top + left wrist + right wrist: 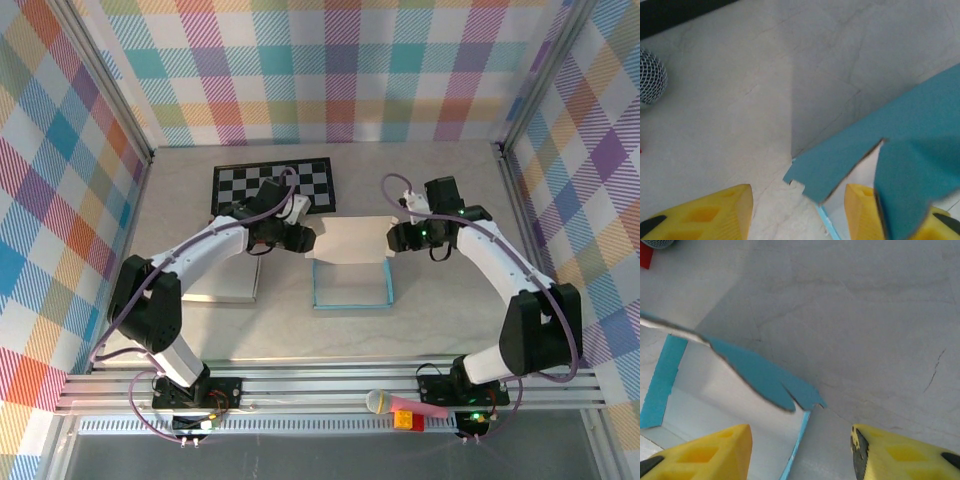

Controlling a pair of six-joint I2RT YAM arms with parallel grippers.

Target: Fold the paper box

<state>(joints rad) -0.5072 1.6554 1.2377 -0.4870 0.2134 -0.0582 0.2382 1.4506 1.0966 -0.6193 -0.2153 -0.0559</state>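
The paper box (350, 270) lies in the middle of the table, white inside with blue walls, and its white flap (350, 238) stands raised at the far side. My left gripper (298, 240) is at the flap's left end and my right gripper (393, 238) at its right end. In the left wrist view the teal flap corner (840, 160) lies between the yellow fingers (720, 212) of the left gripper (797, 195), which is open and not pinching it. In the right wrist view the right gripper (801, 432) straddles the blue box wall (797, 445) below a notched teal tab (770, 382); it is open.
A black-and-white checkered mat (272, 186) lies behind the box. A pale flat board (225, 282) sits under the left arm. On the front rail rest a microphone (378, 402) and a small red block (405, 420). Plaid walls enclose the table.
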